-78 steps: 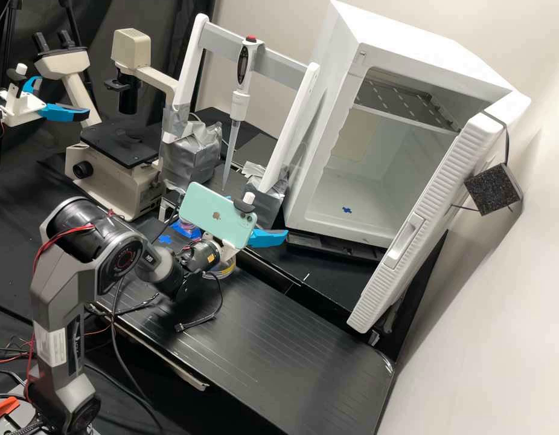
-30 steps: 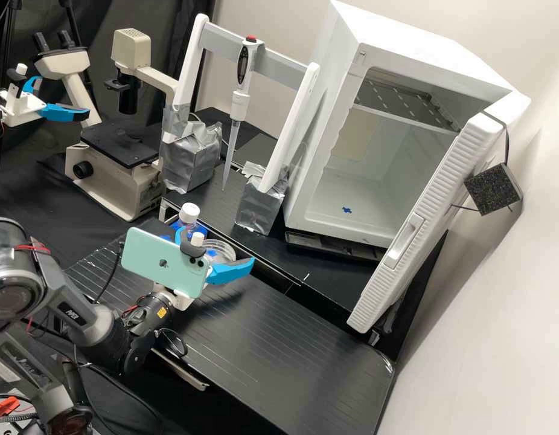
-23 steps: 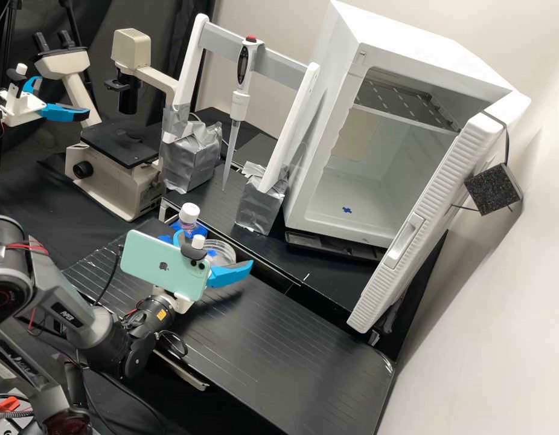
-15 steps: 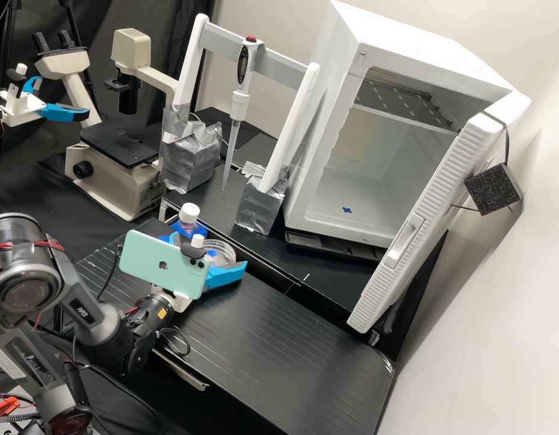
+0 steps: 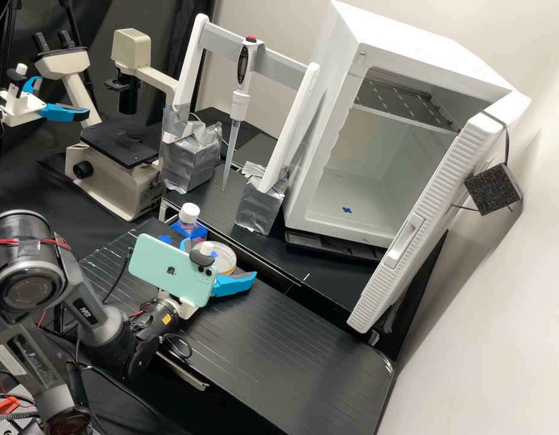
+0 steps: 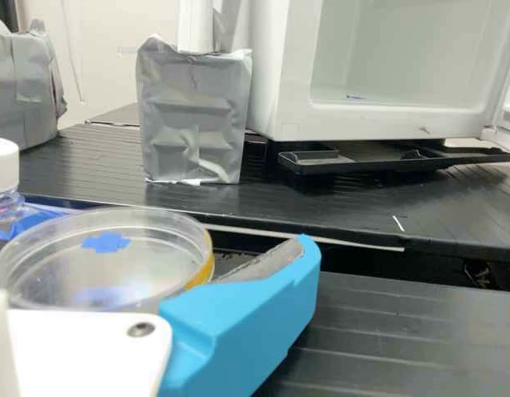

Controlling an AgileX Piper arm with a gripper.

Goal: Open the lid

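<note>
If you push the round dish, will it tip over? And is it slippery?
The dish would probably slide, not tip, because it's low and wide. It might be a bit slippery, since its clear top looks smooth and shiny. Its see-through rim looks thin but firm, so it probably won't flop, though a hard squeeze might crack it.

Free room for the end effector [image 5: 220, 260] spreads over the black, grooved tabletop [image 5: 291, 350], toward the lower right of the round, clear, shallow dish [image 5: 222, 256] in the high view. Beside the dish, a white-capped bottle with a blue lower part [image 5: 189, 221] narrows the passage. Beyond them, the silver-tape-wrapped block [image 5: 258, 208] and upright white post [image 5: 290, 130] stand in the way; farther right, the white ribbed door [image 5: 421, 223] juts out.
</note>
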